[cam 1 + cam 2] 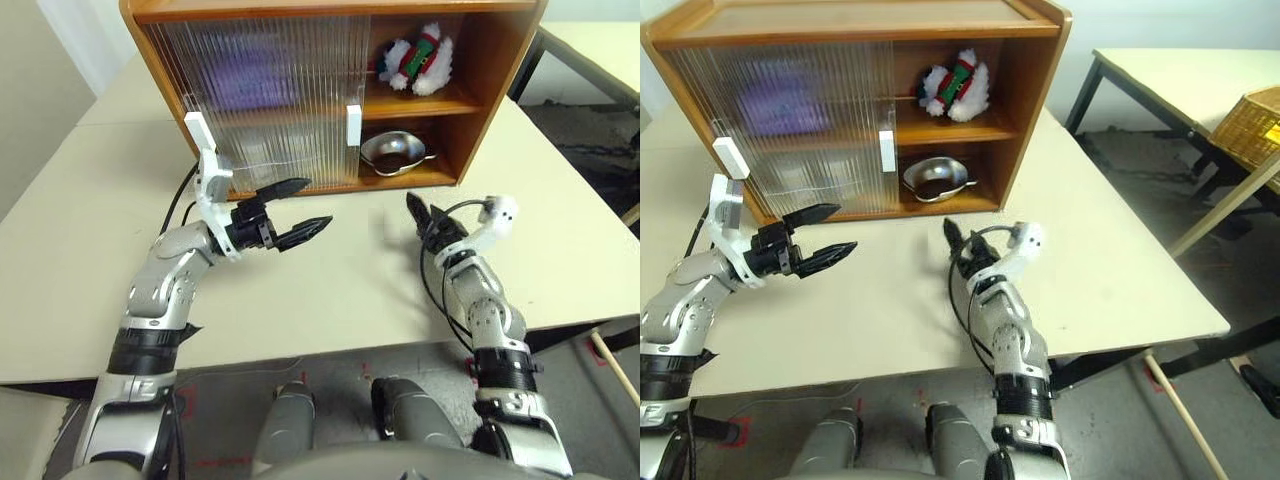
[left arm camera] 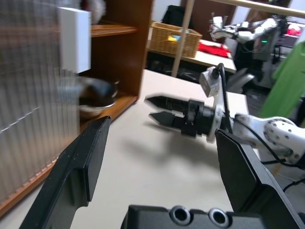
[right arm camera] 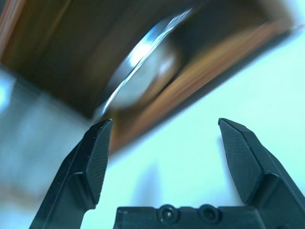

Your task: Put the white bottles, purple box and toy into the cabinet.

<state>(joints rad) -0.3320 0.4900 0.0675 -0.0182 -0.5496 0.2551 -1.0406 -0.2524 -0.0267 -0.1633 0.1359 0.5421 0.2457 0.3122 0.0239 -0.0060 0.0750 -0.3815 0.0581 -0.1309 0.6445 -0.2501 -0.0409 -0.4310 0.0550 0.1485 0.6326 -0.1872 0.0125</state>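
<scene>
Two shelves filled the orange-brown cabinet (image 1: pixel 480 60): the white plush toy (image 1: pixel 418 62) in red-green scarf lay on the upper. Behind the ribbed door, the purple box (image 1: pixel 780 108) blurred. Both tools, left (image 1: pixel 292 212) and right (image 1: pixel 418 214), hung empty, fingers apart, above the worktop (image 1: pixel 330 280).

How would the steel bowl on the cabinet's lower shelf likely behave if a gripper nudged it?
The steel bowl looks rigid and shiny, so it would probably slide rather than bend. Its rounded underside suggests it might rock. Its small handle could catch on the cabinet wall.
</scene>
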